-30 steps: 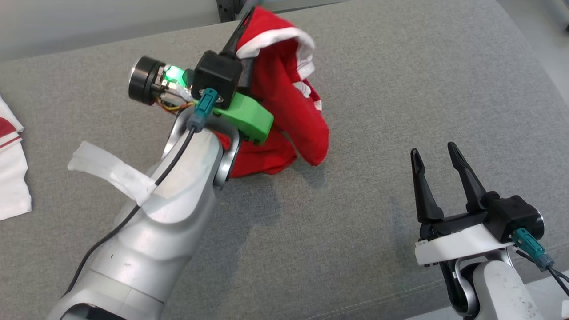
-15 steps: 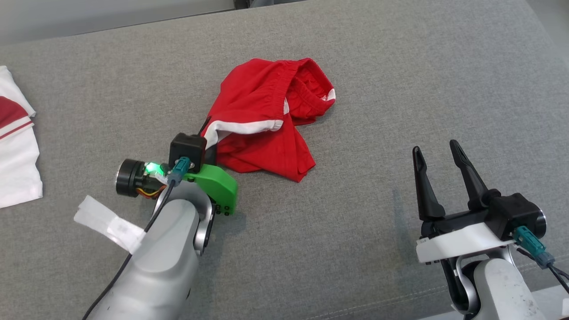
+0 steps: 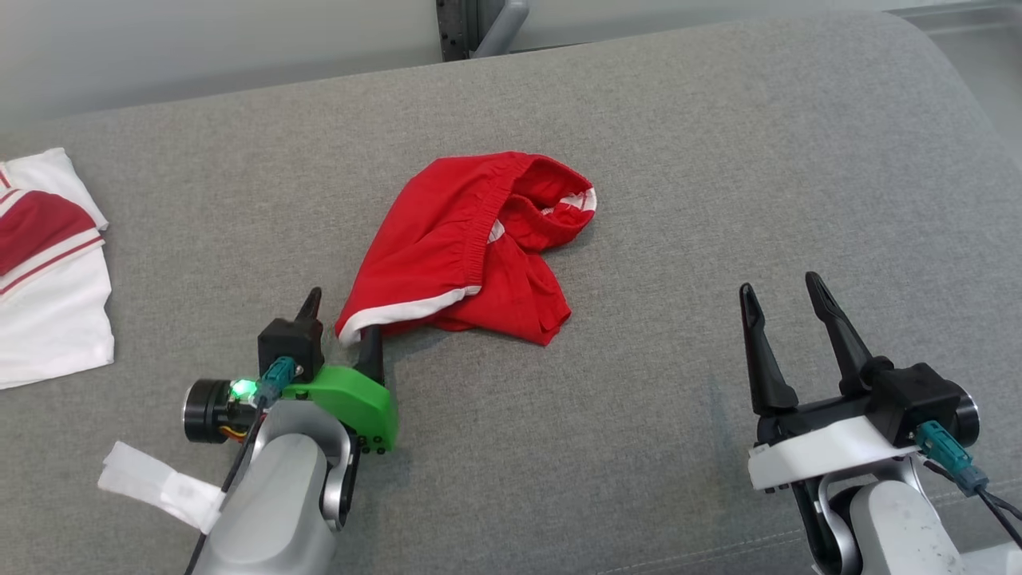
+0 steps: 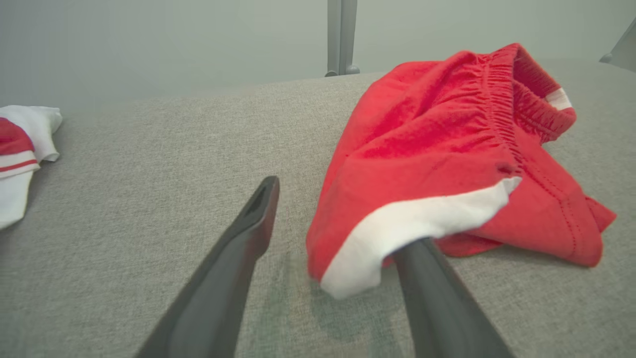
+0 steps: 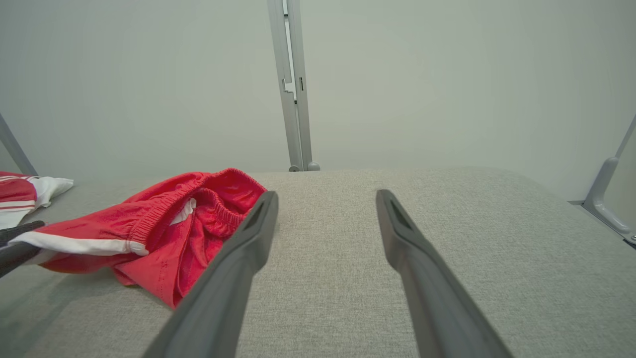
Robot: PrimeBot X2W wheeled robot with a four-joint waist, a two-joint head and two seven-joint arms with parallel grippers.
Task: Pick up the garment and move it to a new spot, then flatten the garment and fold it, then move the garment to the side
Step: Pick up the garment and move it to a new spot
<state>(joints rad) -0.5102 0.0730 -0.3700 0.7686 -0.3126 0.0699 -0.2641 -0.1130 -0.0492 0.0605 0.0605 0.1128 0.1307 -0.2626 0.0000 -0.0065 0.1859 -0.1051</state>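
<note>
Left gripper [image 3: 342, 315]: jaws spread, pinching nothing. Low over the grey upholstered surface [image 3: 687, 160], fingers pointing away from the robot. The finger nearer the cloth [image 4: 437, 298] has its tip under the white hem [image 4: 422, 223] of the red shorts [image 3: 463, 247]; the hem drapes loosely over it. The other finger stands clear over bare fabric. Green bracket [image 3: 351, 395] behind the fingers, with a small green light lit beside it.

Red shorts: crumpled in a loose heap near the middle of the surface, just beyond the left gripper. Elastic waistband [image 4: 497, 99] bunched at the far end, opening gaping upward; white-trimmed leg edge at the near end.

Right gripper [image 3: 780, 284]: jaws wide, empty. At lower right in the head view, well apart from the shorts.

White and red garment [image 3: 48, 271]: lies at the far left edge of the surface, well apart from the shorts.

Metal post [image 3: 479, 24]: stands behind the far edge, against a pale wall.
</note>
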